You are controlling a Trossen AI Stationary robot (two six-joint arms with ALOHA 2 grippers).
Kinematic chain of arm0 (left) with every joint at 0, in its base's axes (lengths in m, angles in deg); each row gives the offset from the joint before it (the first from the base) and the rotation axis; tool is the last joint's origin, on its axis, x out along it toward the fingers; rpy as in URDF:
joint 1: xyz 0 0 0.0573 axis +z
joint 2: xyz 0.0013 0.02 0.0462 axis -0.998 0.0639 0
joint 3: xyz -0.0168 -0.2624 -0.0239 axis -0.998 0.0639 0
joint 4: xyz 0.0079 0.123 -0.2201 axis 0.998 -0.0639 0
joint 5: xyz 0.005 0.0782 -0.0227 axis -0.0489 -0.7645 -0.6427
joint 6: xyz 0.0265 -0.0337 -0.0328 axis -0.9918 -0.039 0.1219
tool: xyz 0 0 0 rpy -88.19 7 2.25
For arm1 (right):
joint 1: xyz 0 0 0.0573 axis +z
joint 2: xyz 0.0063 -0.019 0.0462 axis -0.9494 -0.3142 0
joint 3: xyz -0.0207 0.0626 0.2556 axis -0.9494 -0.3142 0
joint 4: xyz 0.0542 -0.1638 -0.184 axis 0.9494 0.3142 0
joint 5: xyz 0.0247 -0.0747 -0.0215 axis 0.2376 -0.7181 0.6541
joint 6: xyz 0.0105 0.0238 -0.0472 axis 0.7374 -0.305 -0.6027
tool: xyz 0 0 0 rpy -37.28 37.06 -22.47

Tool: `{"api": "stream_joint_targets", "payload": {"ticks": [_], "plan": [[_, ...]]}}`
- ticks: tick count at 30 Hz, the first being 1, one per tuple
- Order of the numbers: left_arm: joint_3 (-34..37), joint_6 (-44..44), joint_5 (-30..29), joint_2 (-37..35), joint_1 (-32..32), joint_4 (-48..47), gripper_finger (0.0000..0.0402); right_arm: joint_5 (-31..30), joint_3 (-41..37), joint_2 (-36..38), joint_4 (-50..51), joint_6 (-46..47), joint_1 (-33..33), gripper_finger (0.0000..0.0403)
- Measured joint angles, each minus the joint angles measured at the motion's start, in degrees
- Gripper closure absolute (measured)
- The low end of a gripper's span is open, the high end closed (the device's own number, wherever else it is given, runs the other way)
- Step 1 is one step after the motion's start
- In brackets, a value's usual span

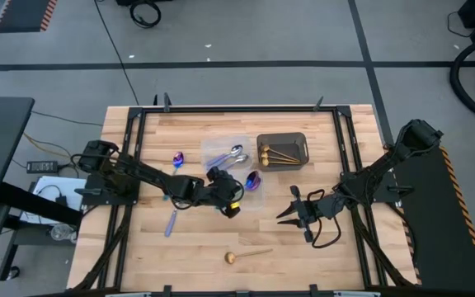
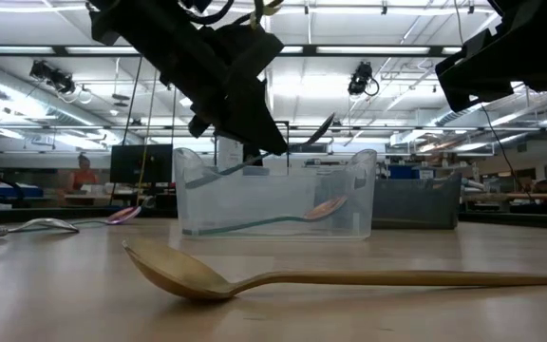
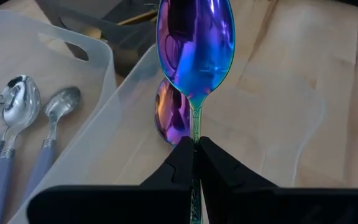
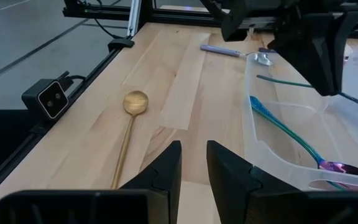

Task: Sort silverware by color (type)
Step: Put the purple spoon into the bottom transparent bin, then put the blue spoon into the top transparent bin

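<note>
Iridescent spoon: light, stiff, probably slick; my left fingers are pinching its thin handle, holding it over the clear tub. Right fingers are waiting, parted, above the bench.

My counter, a pale wooden butcher-block top in a black metal frame, stood on a grey concrete floor crossed by dark taped lines. Black cables trailed across the floor. Behind me stretched a wide workshop hall under rows of ceiling lights, where a person in orange sat among distant benches.
</note>
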Motion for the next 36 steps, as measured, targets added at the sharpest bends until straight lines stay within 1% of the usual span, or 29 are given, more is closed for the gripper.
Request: {"api": "stream_joint_targets", "payload": {"ticks": [4,9,16,19,26,29,36], "plan": [[0.0,1.78,0.3,0.49,-0.16,0.2,0.0381,-0.01,0.0,0.0,0.0,0.0,-0.01,0.0316],[0.0,4.06,2.18,2.05,-0.17,-1.44,0.038,-0.02,0.0,0.0,-0.01,0.0,-0.02,0.0316],[-0.02,4.17,2.11,3.28,-0.11,-0.42,0.0375,-0.02,-0.02,0.0,0.31,0.2,-0.02,0.0316],[0.03,4.17,1.77,3.51,-0.13,-0.8,0.0359,-0.02,-0.02,0.0,0.38,0.19,-0.02,0.0316],[0.02,4.11,1.57,3.72,-0.04,-0.95,0.0301,-0.04,-0.02,0.0,0.7,0.11,-0.01,0.0316],[0.02,3.82,2.88,2.25,-0.07,-1.27,0.0288,-0.03,-0.02,0.0,0.99,0.27,-0.01,0.0316],[0.02,4.83,3.82,-3.91,-2.18,-5.39,0.0285,-0.03,-0.02,0.0,1.24,0.79,0.0,0.0316]]}}
